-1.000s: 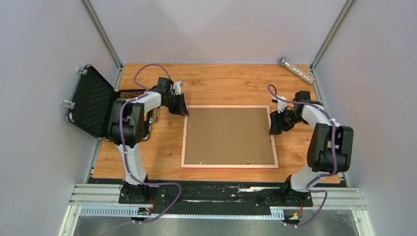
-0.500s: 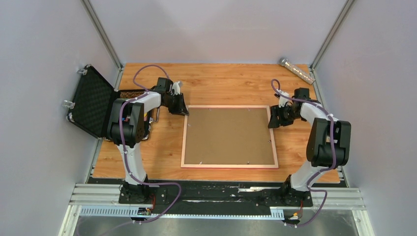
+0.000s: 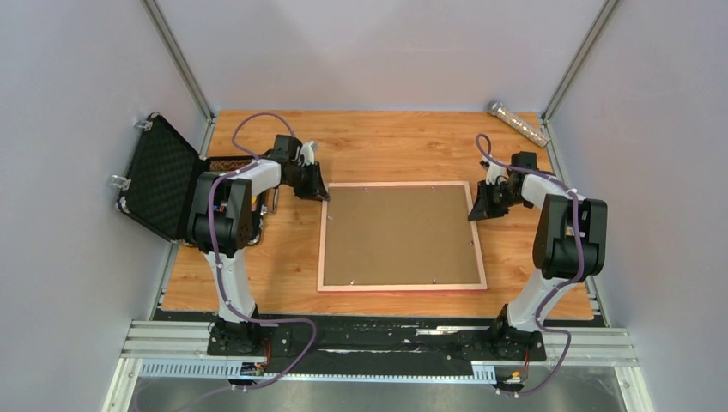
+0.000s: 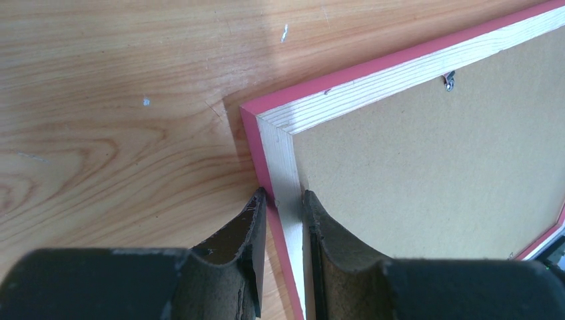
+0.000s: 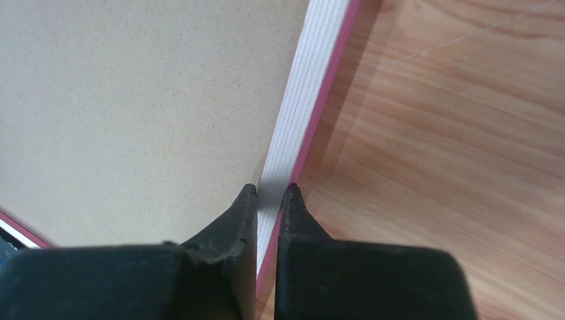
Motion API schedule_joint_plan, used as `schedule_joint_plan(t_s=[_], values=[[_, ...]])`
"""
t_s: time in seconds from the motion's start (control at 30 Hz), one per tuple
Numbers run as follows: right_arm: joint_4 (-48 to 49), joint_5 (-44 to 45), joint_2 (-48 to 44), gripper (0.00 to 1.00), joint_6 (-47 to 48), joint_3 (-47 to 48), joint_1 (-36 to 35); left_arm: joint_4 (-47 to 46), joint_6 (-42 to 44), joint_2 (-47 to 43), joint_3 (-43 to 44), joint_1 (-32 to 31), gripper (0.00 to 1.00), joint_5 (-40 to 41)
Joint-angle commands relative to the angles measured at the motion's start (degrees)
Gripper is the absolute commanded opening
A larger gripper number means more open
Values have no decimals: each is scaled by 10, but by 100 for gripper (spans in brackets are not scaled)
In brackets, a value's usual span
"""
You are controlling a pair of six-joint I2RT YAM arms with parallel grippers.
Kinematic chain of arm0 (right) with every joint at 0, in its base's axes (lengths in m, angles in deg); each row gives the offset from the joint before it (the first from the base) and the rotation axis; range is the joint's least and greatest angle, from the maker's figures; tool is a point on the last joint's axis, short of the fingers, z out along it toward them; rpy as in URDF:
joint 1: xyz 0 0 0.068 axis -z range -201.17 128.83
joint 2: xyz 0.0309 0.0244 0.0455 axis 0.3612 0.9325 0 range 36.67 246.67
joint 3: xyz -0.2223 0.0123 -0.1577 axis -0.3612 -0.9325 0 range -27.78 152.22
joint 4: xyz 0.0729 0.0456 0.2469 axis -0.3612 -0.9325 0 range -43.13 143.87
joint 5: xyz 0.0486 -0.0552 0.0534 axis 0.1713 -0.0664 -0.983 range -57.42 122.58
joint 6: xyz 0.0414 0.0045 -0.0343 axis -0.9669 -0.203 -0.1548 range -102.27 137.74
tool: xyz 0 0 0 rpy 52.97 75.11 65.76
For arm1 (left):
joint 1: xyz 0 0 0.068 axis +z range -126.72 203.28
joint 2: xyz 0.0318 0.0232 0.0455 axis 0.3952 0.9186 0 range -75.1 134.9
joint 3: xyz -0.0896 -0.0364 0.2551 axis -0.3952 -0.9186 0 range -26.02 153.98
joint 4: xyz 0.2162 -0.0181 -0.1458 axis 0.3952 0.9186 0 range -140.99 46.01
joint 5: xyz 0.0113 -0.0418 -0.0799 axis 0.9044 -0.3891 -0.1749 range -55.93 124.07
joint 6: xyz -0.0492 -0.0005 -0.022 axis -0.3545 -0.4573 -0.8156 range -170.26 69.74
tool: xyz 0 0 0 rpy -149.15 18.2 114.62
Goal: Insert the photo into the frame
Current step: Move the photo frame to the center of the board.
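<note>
Frame (image 3: 402, 287), right claw (image 5: 270, 192) now gripping it

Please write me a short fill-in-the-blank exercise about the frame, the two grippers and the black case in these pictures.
1. The frame lies with its ___ side up, showing the brown backing board.
2. The left gripper pinches the frame's ___ rail.
3. The right gripper pinches its ___ rail.
4. The black case at the left has its lid ___.
Missing words: back; left; right; open.
</note>
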Motion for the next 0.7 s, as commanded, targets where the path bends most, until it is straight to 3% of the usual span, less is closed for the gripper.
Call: schedule_joint_plan(t_s=[0.0,0.53,0.6,0.67], values=[[29,0,35,0,-13,43,-3,-4,11,27,20,10,0,36],[34,7,153,1,-79,209,-16,58,15,131,224,32,0,59],[36,5,156,6,-80,218,-18,61,13,141,236,32,0,59],[40,6,151,15,-80,216,-19,61,11,144,242,32,6,57]])
